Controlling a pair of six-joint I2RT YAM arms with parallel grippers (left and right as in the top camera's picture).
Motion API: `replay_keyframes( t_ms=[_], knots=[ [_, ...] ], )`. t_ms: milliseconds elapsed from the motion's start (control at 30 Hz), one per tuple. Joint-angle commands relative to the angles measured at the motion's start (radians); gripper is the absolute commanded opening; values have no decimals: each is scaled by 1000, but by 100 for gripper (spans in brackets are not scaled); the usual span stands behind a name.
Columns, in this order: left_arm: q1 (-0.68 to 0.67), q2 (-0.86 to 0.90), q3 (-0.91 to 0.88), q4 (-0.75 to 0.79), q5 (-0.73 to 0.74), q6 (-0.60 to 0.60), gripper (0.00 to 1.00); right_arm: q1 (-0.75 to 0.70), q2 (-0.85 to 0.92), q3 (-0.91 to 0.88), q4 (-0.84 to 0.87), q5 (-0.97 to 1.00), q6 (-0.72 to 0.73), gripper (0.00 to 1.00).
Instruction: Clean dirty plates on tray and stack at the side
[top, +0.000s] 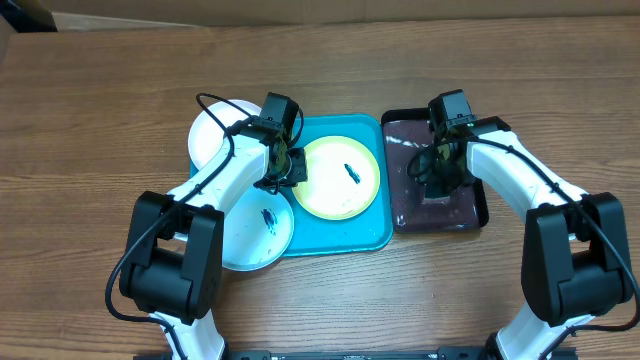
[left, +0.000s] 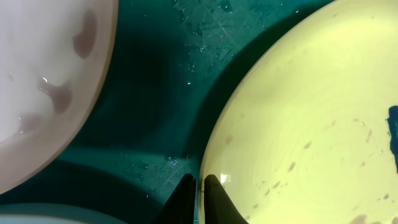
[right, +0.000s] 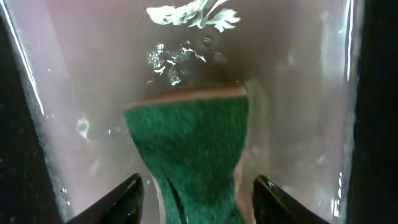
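Left gripper (left: 199, 186) is down at the left rim of the yellow-green plate (top: 335, 190), nearly closed, pinching that thin rim. The plate sits in the right half of the turquoise tray (top: 330, 235), a dark blue smear (top: 352, 172) on it. The white plate (top: 210, 135) and the pale blue plate (top: 255, 235) lie at the tray's left edge. On the right, the right gripper (right: 196, 190) hangs open astride the green sponge (right: 186, 143) in the wet black tray (top: 410, 215), not clamping it.
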Motion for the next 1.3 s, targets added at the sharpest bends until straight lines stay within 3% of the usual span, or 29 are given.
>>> replay_keyframes(
  t_ms=[0,100,300,467,600,633,733,767,1267],
  knots=[
    [0,5,14,4,-6,11,9,23,0,16,-4,2,1,55],
    [0,5,14,4,-6,12,9,36,0,-7,10,3,-2,53],
    [0,5,14,4,-6,12,9,40,1,-28,29,37,-3,38],
    [0,5,14,6,-6,12,10,41,1,-28,16,36,-3,46],
    [0,5,14,7,-6,12,10,40,1,-35,19,36,-3,45],
    [0,4,14,7,-6,12,10,40,1,-37,18,36,-3,40],
    [0,5,14,7,-6,12,10,40,1,-42,22,36,-3,8],
    [0,5,14,7,-6,11,11,40,1,-39,25,37,-4,4],
    [0,8,13,8,-6,11,12,38,-90,200,-195,39,-53,4]
  ],
)
